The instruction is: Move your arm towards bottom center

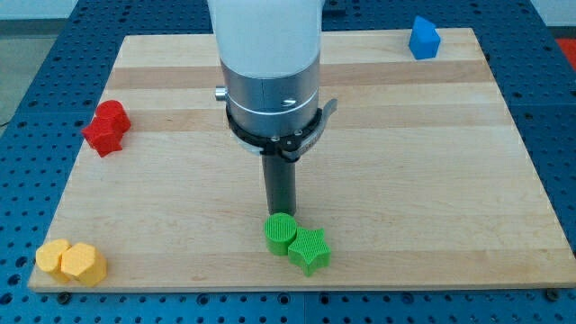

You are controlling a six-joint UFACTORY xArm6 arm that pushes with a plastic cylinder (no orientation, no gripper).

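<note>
My arm (266,54) comes down from the view's top centre, white housing above a grey metal collar (273,101). Below it the dark rod (280,186) hangs upright, and my tip (280,214) sits at its lower end.

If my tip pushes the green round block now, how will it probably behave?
The green round block looks rigid and squat, so it should slide, not tip. It touches the green star block, which would probably move too. My tip sits just above it in the view.
</note>
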